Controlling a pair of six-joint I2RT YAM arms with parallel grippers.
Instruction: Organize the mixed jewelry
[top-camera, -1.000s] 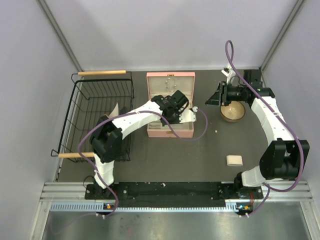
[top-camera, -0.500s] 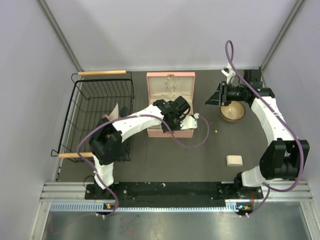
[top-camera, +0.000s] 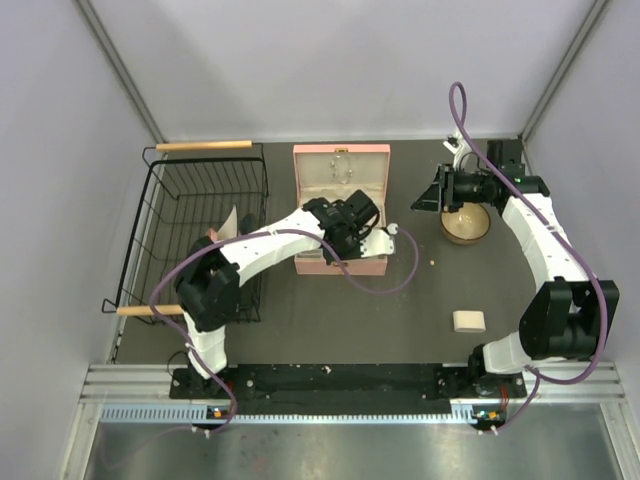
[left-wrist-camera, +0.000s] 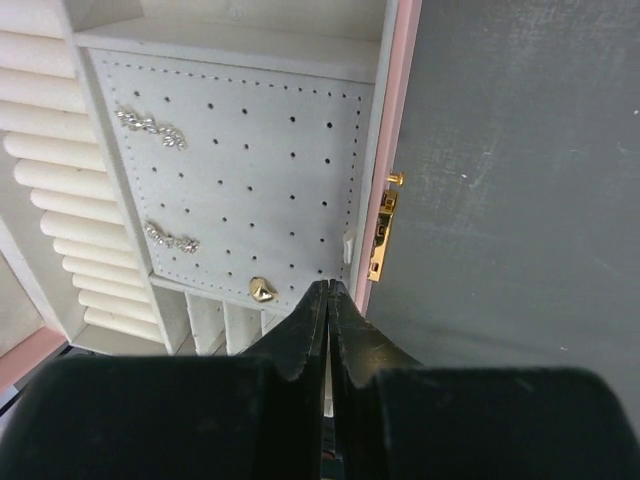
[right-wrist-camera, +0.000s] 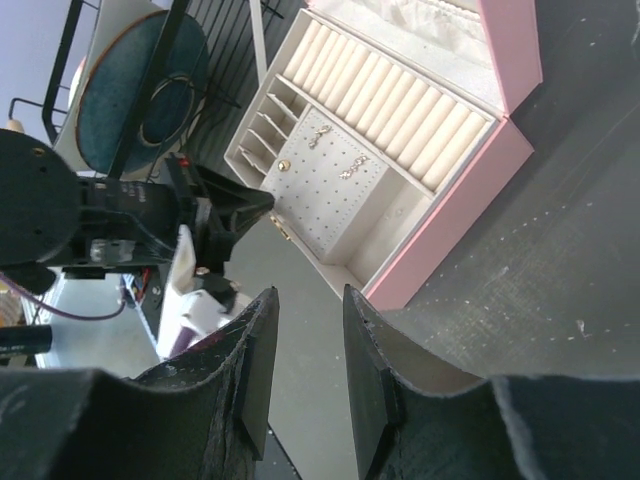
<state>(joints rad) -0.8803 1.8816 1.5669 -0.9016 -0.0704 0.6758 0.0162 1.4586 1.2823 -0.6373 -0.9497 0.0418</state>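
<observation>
1. Nearest the arm bases, a small beige rectangular block (top-camera: 469, 320) lay alone on the dark grey tabletop (top-camera: 400, 330), at about 4 o'clock from the jewelry box.
2. Farther in, a tiny pale bit (top-camera: 432, 263) sat on the tabletop at 7 o'clock from the bowl, apart from both box and bowl.
3. The left gripper (left-wrist-camera: 327, 290) hung over the near edge of the open pink rectangular jewelry box (top-camera: 308, 265). Its two black fingers were pressed together with nothing seen between them. Whether the tips touched the lining could not be told.
4. The mixed jewelry (left-wrist-camera: 170, 238) that showed lay inside the box on a perforated grey panel (left-wrist-camera: 270, 170). Two silvery sparkling pieces sat at 10 and 11 o'clock from the fingertips.
5. A small gold stud (left-wrist-camera: 262, 290) sat at 9 o'clock, just beside the fingertips.
6. A gold clasp (left-wrist-camera: 383, 235) sat on the pink wall at 1 o'clock from the fingertips.
7. Cream ring rolls (left-wrist-camera: 45, 165) lined the compartment beyond the panel.
8. A black wire basket (top-camera: 205, 190) stood at 9 o'clock from the box, with a round dark-teal plate (right-wrist-camera: 130, 80) on edge inside it.
9. A round wooden bowl (top-camera: 470, 235) stood at 3 o'clock from the box, its inside mostly clear of the right arm.
10. The right gripper (right-wrist-camera: 308, 295) hung at the bowl's 10 o'clock, fingers parted and empty.
</observation>
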